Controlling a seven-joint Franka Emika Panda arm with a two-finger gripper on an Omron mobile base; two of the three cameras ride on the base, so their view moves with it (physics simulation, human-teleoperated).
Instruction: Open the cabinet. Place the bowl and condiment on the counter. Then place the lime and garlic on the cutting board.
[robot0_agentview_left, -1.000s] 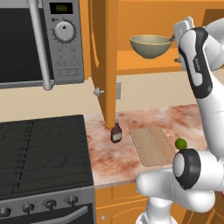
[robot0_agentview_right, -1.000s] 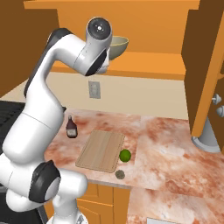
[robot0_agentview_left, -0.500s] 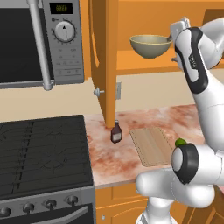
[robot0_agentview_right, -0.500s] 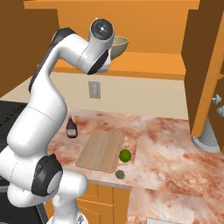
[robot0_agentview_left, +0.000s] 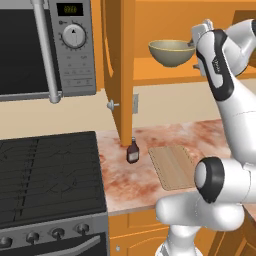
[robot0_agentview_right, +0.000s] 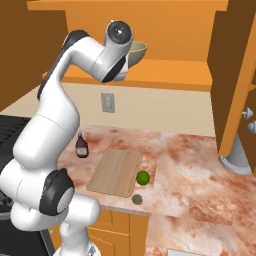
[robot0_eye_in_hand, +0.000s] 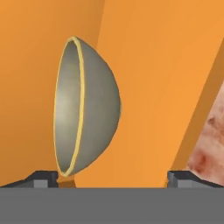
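Sitting upright on the open cabinet (robot0_agentview_left: 120, 75) shelf, the bowl (robot0_agentview_left: 172, 52) faces mouth up, its wide axis level with the shelf. The gripper (robot0_eye_in_hand: 112, 177) hangs beside it, jaws spread wide, holding nothing. On the counter (robot0_agentview_right: 200, 165) the condiment (robot0_agentview_right: 81, 145) stands upright just left of the cutting board (robot0_agentview_right: 116, 171); the lime (robot0_agentview_right: 143, 177) and garlic (robot0_agentview_right: 137, 199) lie by the board's right edge.

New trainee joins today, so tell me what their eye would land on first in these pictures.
First the white arm reaching up into the open cabinet, its open gripper level with the bowl on the shelf. Below, on the counter, the cutting board lies bare, with the condiment standing to its left in the right base view and the lime and garlic off its right edge.
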